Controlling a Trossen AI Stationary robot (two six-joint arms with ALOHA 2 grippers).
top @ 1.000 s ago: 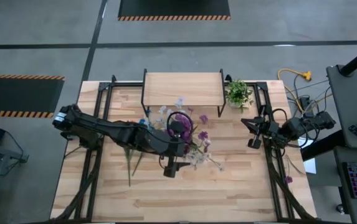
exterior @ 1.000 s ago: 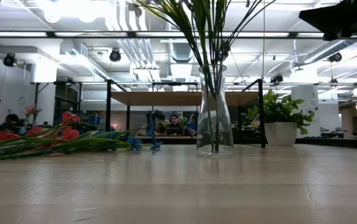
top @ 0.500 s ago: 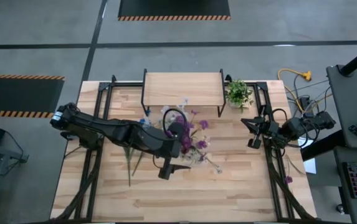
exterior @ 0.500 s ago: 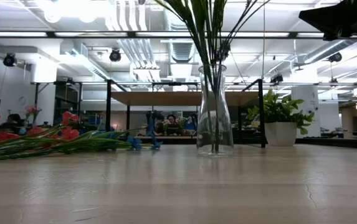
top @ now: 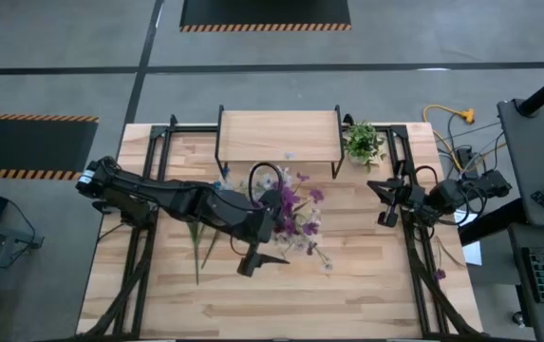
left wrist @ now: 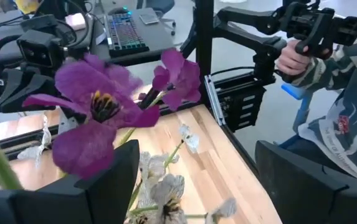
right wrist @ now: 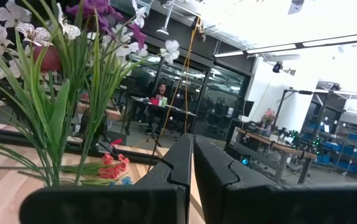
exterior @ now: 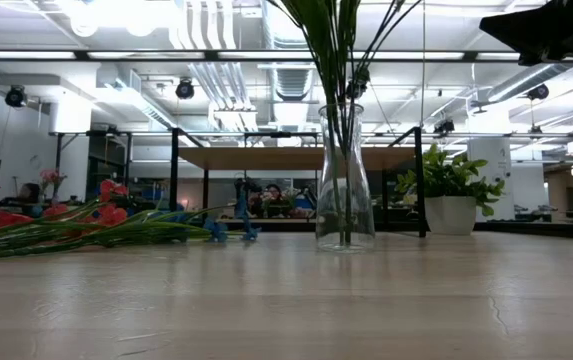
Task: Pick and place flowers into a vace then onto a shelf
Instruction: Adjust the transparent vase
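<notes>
The clear glass vase (exterior: 345,190) stands upright on the table with a bunch of green-stemmed flowers (exterior: 338,40) in it. From above, their purple and white blossoms (top: 295,214) spread out and hide the vase. My left gripper (top: 279,226) hovers at blossom height, pointing toward the table's right side. It is open wide (left wrist: 194,155), with purple blossoms (left wrist: 100,106) between and in front of its fingers. More flowers (top: 198,242), red and blue (exterior: 86,225), lie flat on the table to the left. My right gripper (top: 383,201) waits shut (right wrist: 191,168) at the table's right edge. My left gripper stands open on either side of the blossoms at the top of the bunch, level, coming from the table's left. Whether a finger (left wrist: 103,186) touches a blossom or stem I cannot tell. The stems rest in the vase.
The light-wood shelf (top: 278,136) on black legs stands at the far edge, behind the vase (exterior: 296,157). A small potted plant (top: 363,142) sits at its right end. A person (left wrist: 331,93) stands beyond the table's near edge, toward the right. Bare tabletop lies toward the near edge.
My left gripper has drifted a little toward the table's near-left, staying open. The blossoms of the bunch have swung slightly to the right and toward the near edge, and the stems have shifted in the vase. The vase has stayed where it was.
</notes>
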